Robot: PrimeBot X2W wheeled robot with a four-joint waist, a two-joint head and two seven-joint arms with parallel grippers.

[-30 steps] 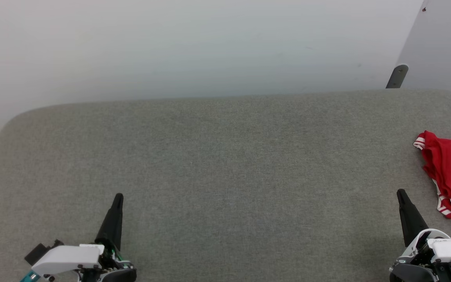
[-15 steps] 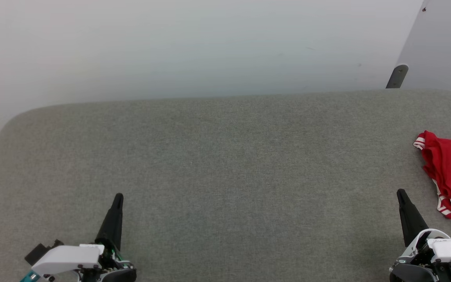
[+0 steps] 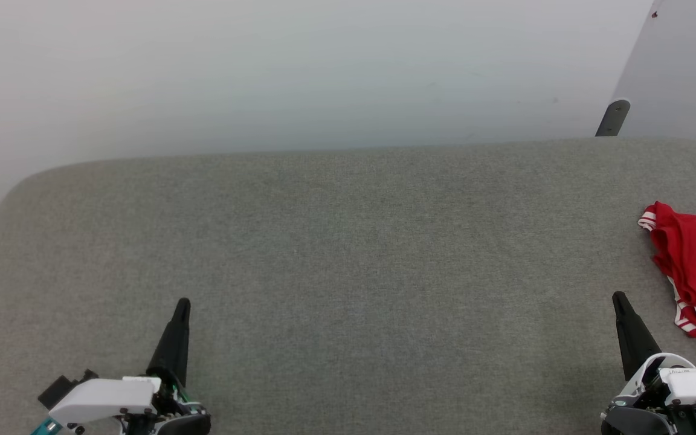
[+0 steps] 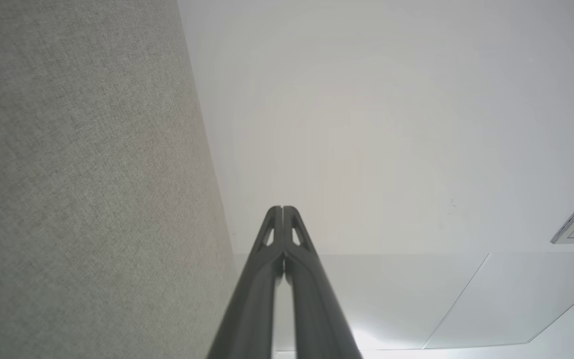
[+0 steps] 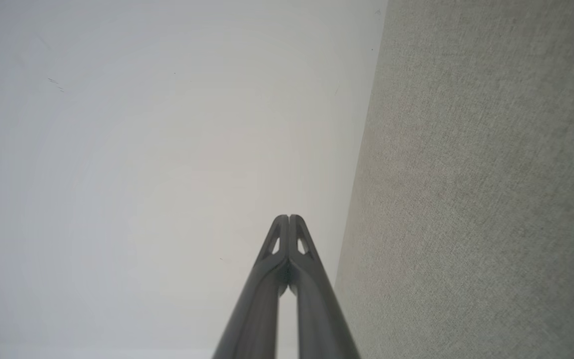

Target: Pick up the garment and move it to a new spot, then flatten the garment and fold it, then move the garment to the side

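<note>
Red garment (image 3: pixel 695 266) lies folded at the right edge of the grey padded surface (image 3: pixel 348 241), partly out of frame. Left gripper (image 3: pixel 182 303) and right gripper (image 3: pixel 618 297) hover near its front edge, jaws pressed together, empty. Risk: reaching part-blind, the right gripper pinches one layer only and the cloth slides off the edge.

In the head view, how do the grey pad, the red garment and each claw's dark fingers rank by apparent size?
1. grey pad, by far largest.
2. red garment, though the picture's edge cuts it.
3. left claw and right claw: fingers look alike, so unranked.
</note>
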